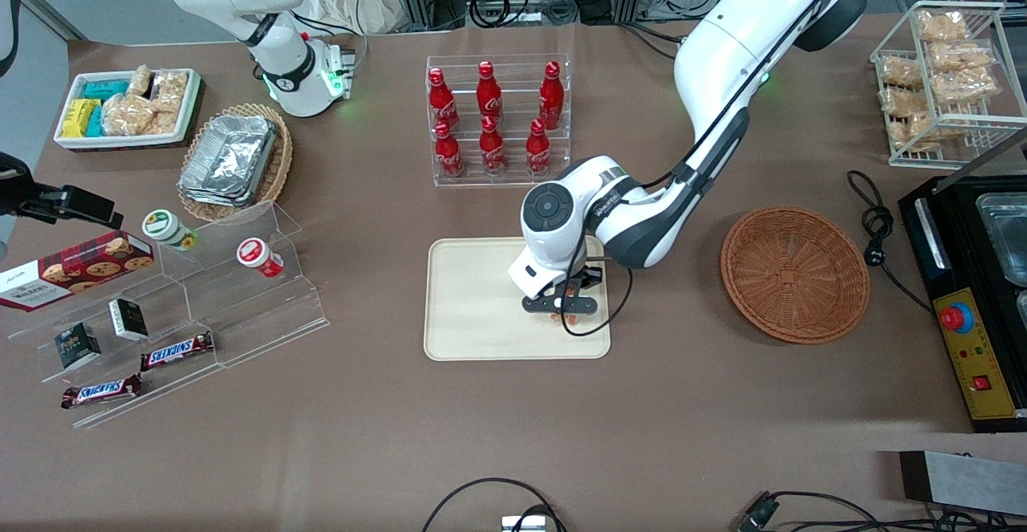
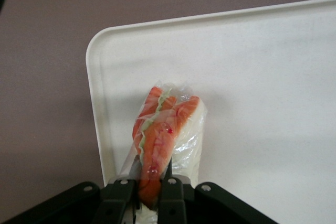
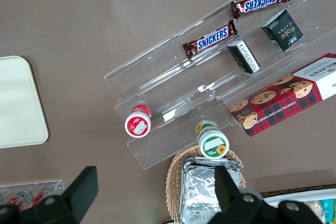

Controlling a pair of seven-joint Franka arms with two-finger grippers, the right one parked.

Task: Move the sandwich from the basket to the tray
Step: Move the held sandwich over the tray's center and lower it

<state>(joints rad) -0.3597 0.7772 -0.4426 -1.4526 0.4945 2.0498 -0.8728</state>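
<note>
The sandwich (image 2: 163, 135), a plastic-wrapped wedge with orange, red and green filling, is clamped between the fingers of my left gripper (image 2: 153, 182). It hangs over a corner of the cream-beige tray (image 2: 252, 77). In the front view the gripper (image 1: 562, 306) is low over the tray (image 1: 473, 307), on the side toward the basket, and only a small orange bit of the sandwich (image 1: 555, 317) shows under it. The round reddish-brown wicker basket (image 1: 794, 273) sits empty beside the tray, toward the working arm's end of the table.
A clear rack of red cola bottles (image 1: 493, 119) stands farther from the front camera than the tray. A tan oval basket with foil containers (image 1: 233, 161), a white bin of snacks (image 1: 128, 107) and clear shelves with snacks (image 1: 176, 307) lie toward the parked arm's end. A black appliance (image 1: 975, 291) sits beside the basket.
</note>
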